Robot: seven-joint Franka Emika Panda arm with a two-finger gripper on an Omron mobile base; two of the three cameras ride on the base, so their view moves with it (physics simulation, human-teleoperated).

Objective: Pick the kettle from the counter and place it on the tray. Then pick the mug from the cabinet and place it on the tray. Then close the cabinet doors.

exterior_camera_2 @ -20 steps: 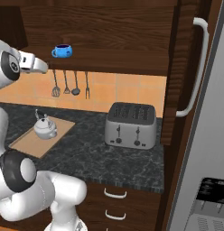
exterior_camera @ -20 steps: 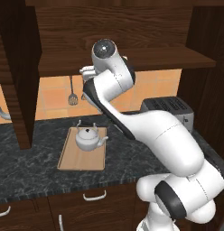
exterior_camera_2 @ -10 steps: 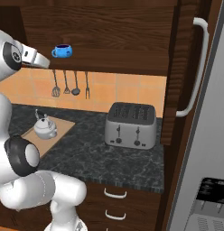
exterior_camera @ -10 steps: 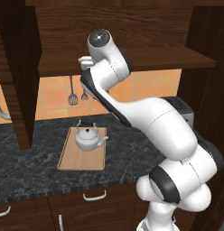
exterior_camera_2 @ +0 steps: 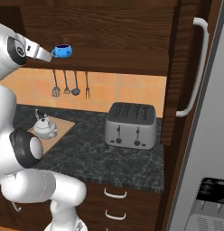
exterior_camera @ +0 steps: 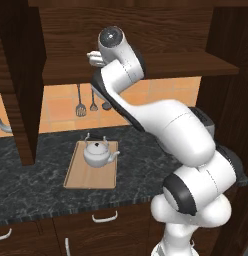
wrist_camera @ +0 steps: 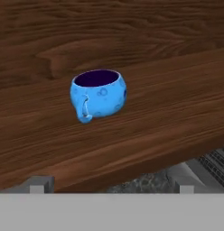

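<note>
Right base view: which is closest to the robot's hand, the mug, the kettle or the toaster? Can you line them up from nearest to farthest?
From the gripper, raised at the cabinet shelf with its jaws open:
1. The mug, on the shelf right in front of the fingertips.
2. The kettle, down below on the tray.
3. The toaster, on the counter, low and off to the right.

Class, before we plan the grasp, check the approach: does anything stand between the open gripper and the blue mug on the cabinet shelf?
Nothing visible does. In the hand view the mug stands alone on the bare wooden shelf, its handle turned toward the camera. The gripper is open, short of the mug.
</note>
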